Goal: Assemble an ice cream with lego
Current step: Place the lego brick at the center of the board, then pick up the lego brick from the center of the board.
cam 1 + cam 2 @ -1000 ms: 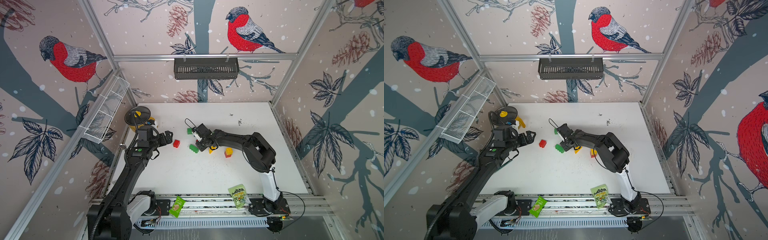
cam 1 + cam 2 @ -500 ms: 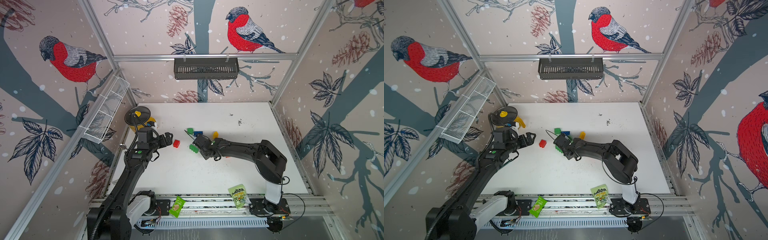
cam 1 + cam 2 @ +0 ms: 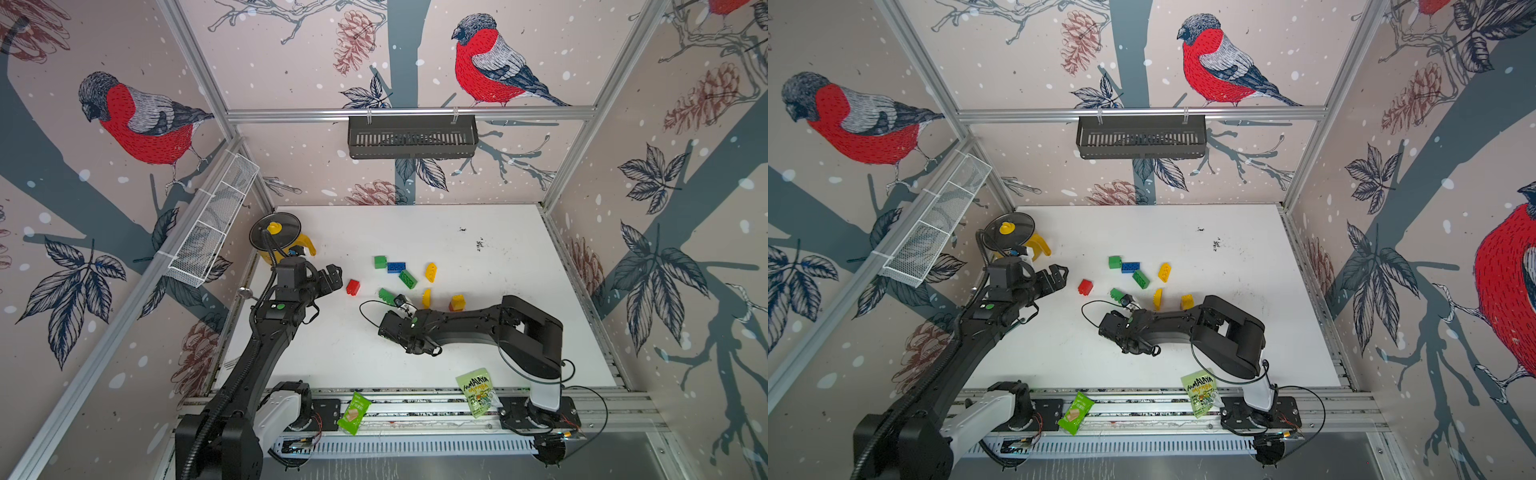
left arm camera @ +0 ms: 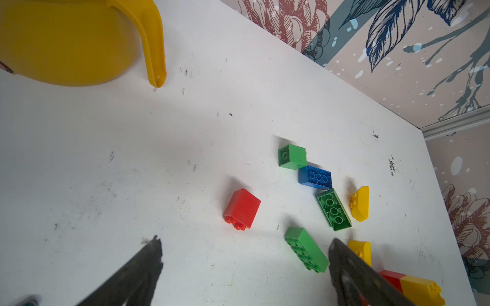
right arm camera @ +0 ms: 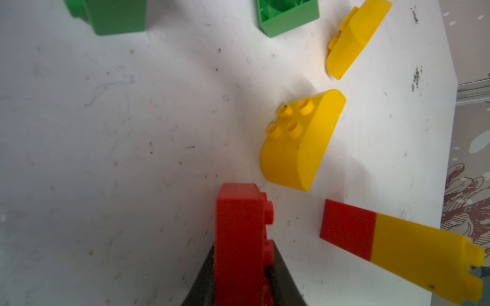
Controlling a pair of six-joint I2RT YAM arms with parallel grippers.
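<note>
My right gripper (image 5: 242,246) is shut on a red lego brick (image 5: 240,225), held low over the white table (image 3: 498,270), near a yellow half-round brick (image 5: 299,143) and a red-and-yellow stack (image 3: 456,302). In the top views the right arm (image 3: 457,328) hides that grip. My left gripper (image 4: 245,245) hangs open and empty just short of another red brick (image 3: 353,286). A long green brick (image 4: 306,249) lies beside one of its fingers. Farther back lie a green cube (image 3: 380,262), a blue brick (image 3: 396,267), a green brick (image 3: 408,279) and a yellow half-round (image 3: 431,272).
A yellow jug with a dark lid (image 3: 276,237) stands at the back left, close behind the left arm. Two green snack packets (image 3: 353,412) (image 3: 478,392) lie on the front rail. A white wire basket (image 3: 212,224) hangs on the left wall, a black one (image 3: 411,135) on the back wall.
My right gripper has drawn back from among the bricks toward the table's front, still shut. The left arm has hardly moved and stays open.
</note>
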